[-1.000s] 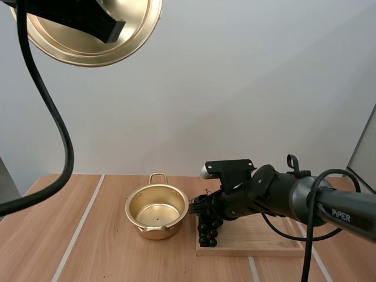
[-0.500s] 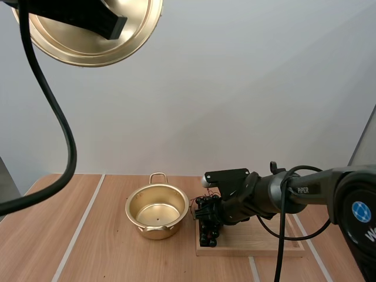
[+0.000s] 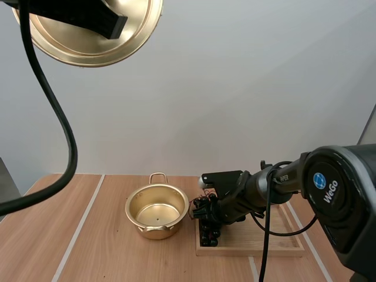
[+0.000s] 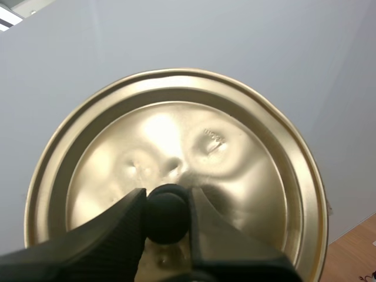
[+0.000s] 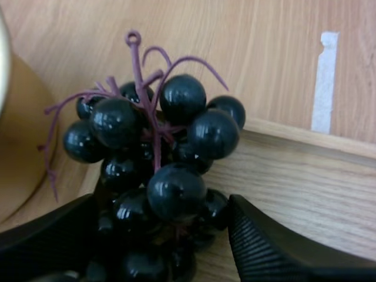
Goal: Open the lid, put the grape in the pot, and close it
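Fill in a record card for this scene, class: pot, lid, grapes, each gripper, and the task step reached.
pot: open, empty, on the table beside the wooden tray
lid: off the pot, held high by its black knob
left gripper: shut on the knob
grapes: dark bunch at the tray's end nearest the pot
right gripper: open, one finger on either side of the bunch
step reached: lid off; grapes not yet in the pot

A wooden tray (image 3: 288, 236) lies on the right of the table (image 3: 100, 247).
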